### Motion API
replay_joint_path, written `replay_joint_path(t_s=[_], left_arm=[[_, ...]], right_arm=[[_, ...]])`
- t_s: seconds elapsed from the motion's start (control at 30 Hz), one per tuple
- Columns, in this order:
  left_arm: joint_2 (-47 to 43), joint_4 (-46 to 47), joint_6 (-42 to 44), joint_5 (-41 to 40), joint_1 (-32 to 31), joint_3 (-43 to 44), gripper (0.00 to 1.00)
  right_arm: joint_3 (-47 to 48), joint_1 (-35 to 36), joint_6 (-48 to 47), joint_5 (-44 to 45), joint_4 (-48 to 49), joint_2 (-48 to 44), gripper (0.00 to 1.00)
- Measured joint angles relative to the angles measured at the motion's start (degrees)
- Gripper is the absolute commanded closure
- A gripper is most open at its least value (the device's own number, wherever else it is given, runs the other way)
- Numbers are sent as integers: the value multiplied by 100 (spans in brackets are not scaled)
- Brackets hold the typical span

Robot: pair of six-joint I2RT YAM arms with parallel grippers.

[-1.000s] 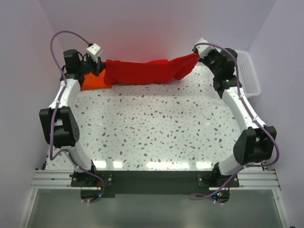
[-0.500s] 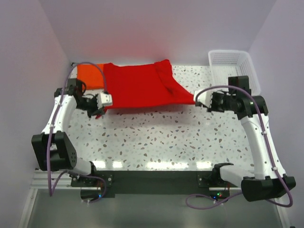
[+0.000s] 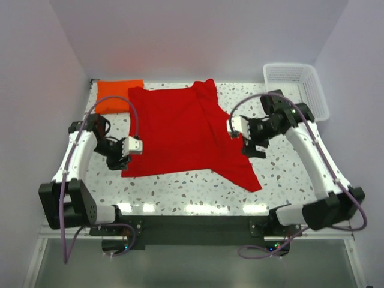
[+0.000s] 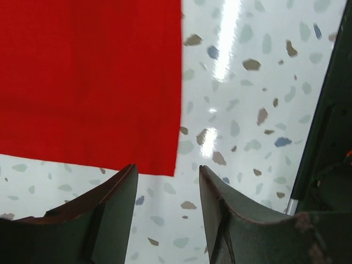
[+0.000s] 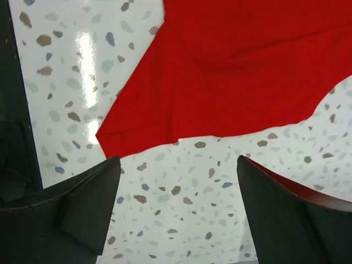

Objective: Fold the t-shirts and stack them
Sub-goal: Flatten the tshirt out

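Roughly, this was the opening of the fold on the red shirt: cloth spread flat, first fold not yet made. The far-left corner held the folded orange t-shirt (image 3: 117, 96), the start of the stack by my reading. Its right edge was touching or just under the red one; couldn't tell which. The left gripper (image 3: 119, 158) sat low just off the near-left corner of the red t-shirt (image 3: 171, 132), jaws partly apart with nothing between them. Its wrist view showed the hem corner lying just ahead of the fingertips on the bare terrazzo table (image 3: 174, 192). The red t-shirt lay mid-table, left and near edges straight. Its right side was creased, with a pointed flap running out toward the near-right. The right gripper (image 3: 253, 147) hung over that right edge, jaws wide apart, empty. The white basket (image 3: 297, 84) stood at the far-right corner, well apart from the cloth. Judgement: the next move calls for squaring the stray flap, then each gripper taking a corner on one side and carrying it across. Room: bare table right of the shirt toward the basket, only a narrow strip between near hem and near table edge, and little room on the left.
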Motion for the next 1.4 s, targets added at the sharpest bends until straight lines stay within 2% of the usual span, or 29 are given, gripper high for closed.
replay_joint_path(t_s=[0.07, 0.13, 0.17, 0.27, 0.37, 0.53, 0.67, 0.9, 1.13, 1.4], left_arm=[[592, 155, -564, 210, 0, 435, 43], [1152, 463, -1263, 404, 0, 807, 45], [1405, 686, -1674, 492, 0, 960, 47], [2013, 1523, -2988, 621, -2, 1298, 53], [2503, 2149, -4030, 562, -11, 1659, 55], [3364, 2868, -5073, 254, -68, 2223, 56], [3842, 3141, -5549, -55, -125, 2260, 59], [3969, 3324, -5764, -610, -192, 1891, 68], [3609, 3593, -5659, -892, -197, 1375, 69], [3152, 3624, -5418, -1178, -105, 793, 75]], right_arm=[[452, -70, 632, -35, 157, 734, 26], [929, -122, 1314, -46, 455, 1633, 37], [1156, -133, 1652, -42, 645, 2068, 47], [1878, -157, 2590, 22, 1338, 3414, 56], [2221, -160, 3209, 197, 1945, 4304, 66], [2774, -160, 3893, 643, 2699, 5320, 82], [2916, -164, 4212, 1139, 3289, 5628, 91], [2682, -192, 4277, 2173, 3759, 5657, 96], [2096, -245, 4026, 2844, 3805, 5545, 100], [1255, -476, 3821, 3359, 3637, 5034, 100]])
